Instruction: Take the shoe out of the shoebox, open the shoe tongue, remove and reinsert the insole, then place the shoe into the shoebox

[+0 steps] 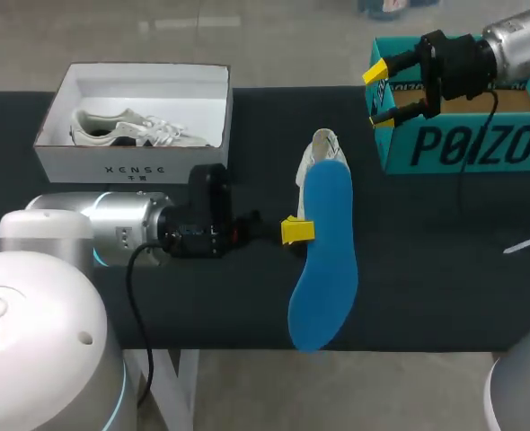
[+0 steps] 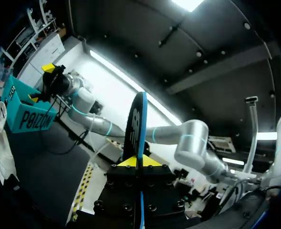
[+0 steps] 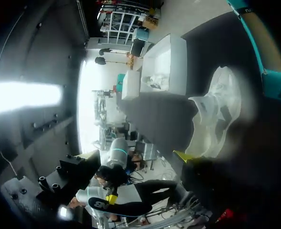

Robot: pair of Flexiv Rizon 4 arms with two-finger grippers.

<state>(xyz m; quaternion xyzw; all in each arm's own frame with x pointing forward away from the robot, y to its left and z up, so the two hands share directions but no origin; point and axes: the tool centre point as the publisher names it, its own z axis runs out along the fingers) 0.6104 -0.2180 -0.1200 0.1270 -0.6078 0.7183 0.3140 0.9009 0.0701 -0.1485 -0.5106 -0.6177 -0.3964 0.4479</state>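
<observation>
The left pincer (image 1: 296,231) is clamped on one edge of the blue insole (image 1: 323,260), holding it clear above the white shoe (image 1: 321,148). The shoe lies on the table (image 1: 445,251) between the white box (image 1: 135,162) and the teal box (image 1: 463,148). The right pincer (image 1: 384,92) hangs wide open and empty at the teal box's corner. With the insole out, reinsertion looks like the step in hand. It would go best if the right pincer pinned the shoe and held its mouth open. The left should tip the insole's toe end in first, slide it forward without buckling it, and let go only once the heel sits flat.
</observation>
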